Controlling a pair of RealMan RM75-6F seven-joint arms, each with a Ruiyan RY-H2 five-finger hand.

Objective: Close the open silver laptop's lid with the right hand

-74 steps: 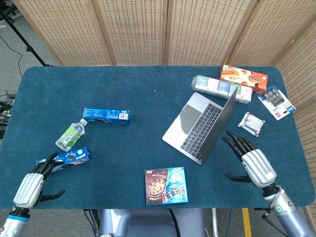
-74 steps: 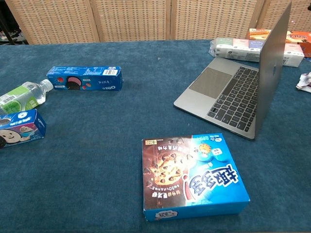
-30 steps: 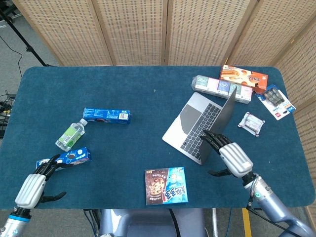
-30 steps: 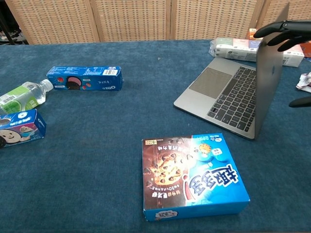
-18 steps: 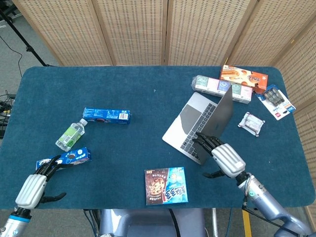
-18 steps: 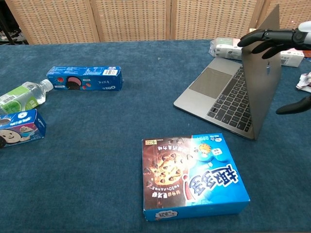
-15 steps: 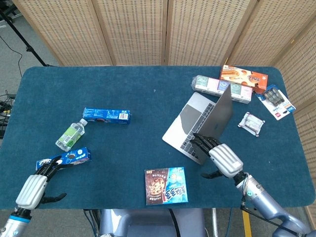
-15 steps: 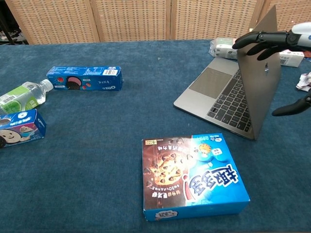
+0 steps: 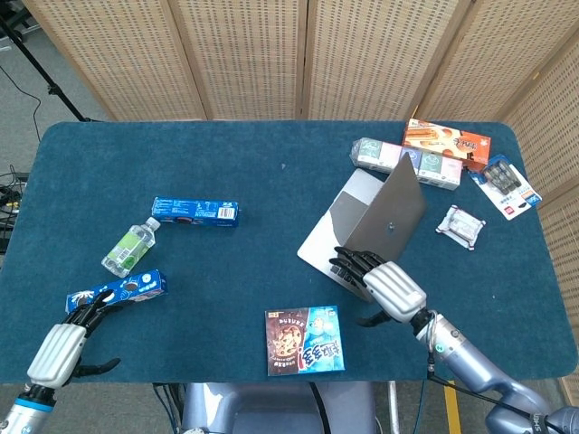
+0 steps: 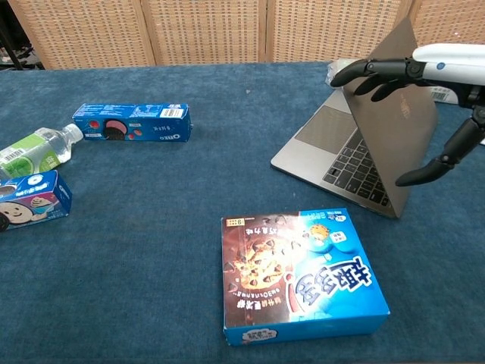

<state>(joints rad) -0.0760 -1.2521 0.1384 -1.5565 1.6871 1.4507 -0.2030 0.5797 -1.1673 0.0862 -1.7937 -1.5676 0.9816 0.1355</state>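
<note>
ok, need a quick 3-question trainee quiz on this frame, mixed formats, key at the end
1. True or false: the laptop lid is fully shut.
2. Which hand presses on the lid's top edge? A) left hand B) right hand
3. Fill in: the box nearest the front table edge is the ___ box.

Key:
1. False; the lid leans partway over the keyboard.
2. B.
3. Cookie.

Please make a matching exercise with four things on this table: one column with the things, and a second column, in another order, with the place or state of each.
Things
1. laptop
2. water bottle
3. cookie box
4. right hand

Places or states
A. lying on its side at the table's left
B. fingers over the lid's top edge
C. lid partly lowered, keys visible
D. flat at the table's near edge

Pairs: 1-C, 2-A, 3-D, 4-B
</note>
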